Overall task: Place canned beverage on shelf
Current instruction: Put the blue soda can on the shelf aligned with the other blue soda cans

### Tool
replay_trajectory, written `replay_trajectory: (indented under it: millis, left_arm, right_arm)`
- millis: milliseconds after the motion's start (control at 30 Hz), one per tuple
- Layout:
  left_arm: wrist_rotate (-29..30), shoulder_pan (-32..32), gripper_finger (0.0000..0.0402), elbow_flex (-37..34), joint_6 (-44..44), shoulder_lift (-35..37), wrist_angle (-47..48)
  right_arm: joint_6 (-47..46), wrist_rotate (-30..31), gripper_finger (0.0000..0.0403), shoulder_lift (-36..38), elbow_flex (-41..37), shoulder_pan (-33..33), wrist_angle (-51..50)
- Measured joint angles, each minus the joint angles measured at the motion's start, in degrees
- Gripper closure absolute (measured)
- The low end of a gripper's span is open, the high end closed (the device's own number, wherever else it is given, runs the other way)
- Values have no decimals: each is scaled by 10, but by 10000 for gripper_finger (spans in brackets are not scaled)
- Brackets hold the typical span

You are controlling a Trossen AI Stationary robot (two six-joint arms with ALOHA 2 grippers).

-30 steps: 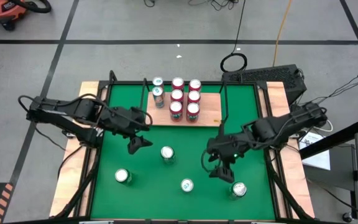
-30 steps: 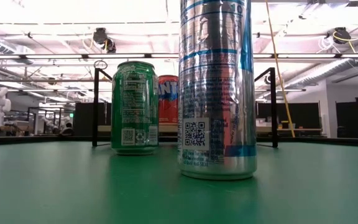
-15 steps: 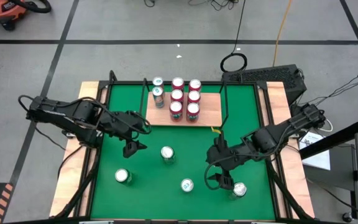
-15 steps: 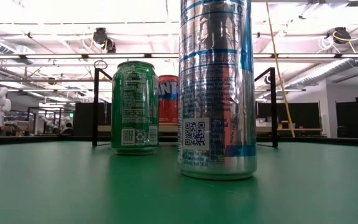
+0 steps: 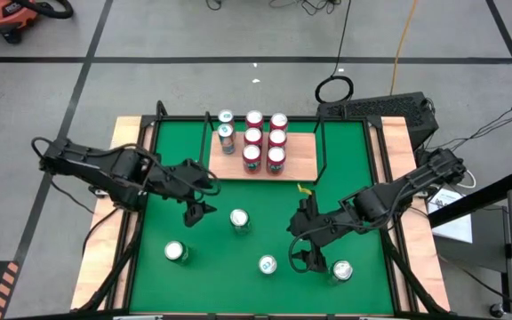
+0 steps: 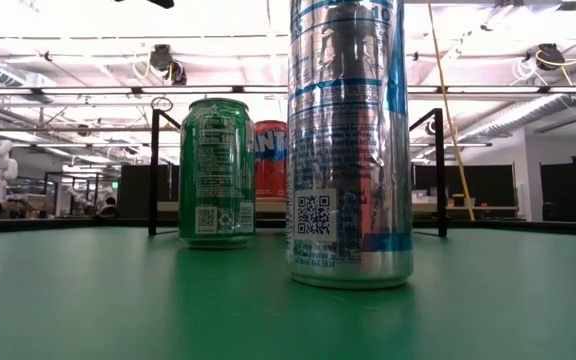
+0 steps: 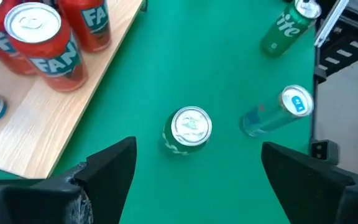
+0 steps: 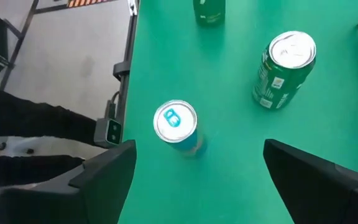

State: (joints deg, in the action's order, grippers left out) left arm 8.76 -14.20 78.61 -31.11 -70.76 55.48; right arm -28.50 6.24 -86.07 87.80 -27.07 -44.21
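Four cans stand upright on the green mat (image 5: 345, 178): a green one (image 5: 239, 219), a blue-topped silver one (image 5: 268, 265), and green ones at the near left (image 5: 177, 252) and near right (image 5: 342, 271). The shelf (image 5: 296, 158) at the far middle holds several red cans (image 5: 265, 142) and two others (image 5: 227, 126). My left gripper (image 5: 194, 212) hovers open just left of the middle green can (image 7: 188, 129). My right gripper (image 5: 303, 258) hovers open above the mat, between the silver can (image 8: 176, 124) and the near-right green can.
Black rails and upright posts (image 5: 320, 142) frame the shelf's sides and back. The wooden tabletop (image 5: 114, 231) shows beyond the mat on both sides. In the low view the silver can (image 6: 348, 140) stands nearest, and a green can (image 6: 216, 172) and a red can (image 6: 271, 158) behind it.
My right gripper has gone toward the table's near edge and a little left, sinking and rolling, and now hangs close by the blue-topped silver can. No can has moved.
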Motion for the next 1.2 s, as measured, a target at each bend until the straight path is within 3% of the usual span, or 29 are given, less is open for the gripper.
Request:
replay_trajectory:
  millis: [233,467,767,1200]
  left_arm:
    - [8,-14,56,-27,-1,-5,-37]
    - [8,-16,56,-28,0,-5,-44]
    - [24,-16,56,-28,0,-5,-40]
    - [48,-16,56,-28,0,-5,-40]
  right_arm:
    - [7,-5,57,0,-31,-1,10]
    - [36,-34,57,-9,-78,2,124]
    - [72,-81,57,-91,-81,5,219]
    - [99,-123,57,-175,-81,16,251]
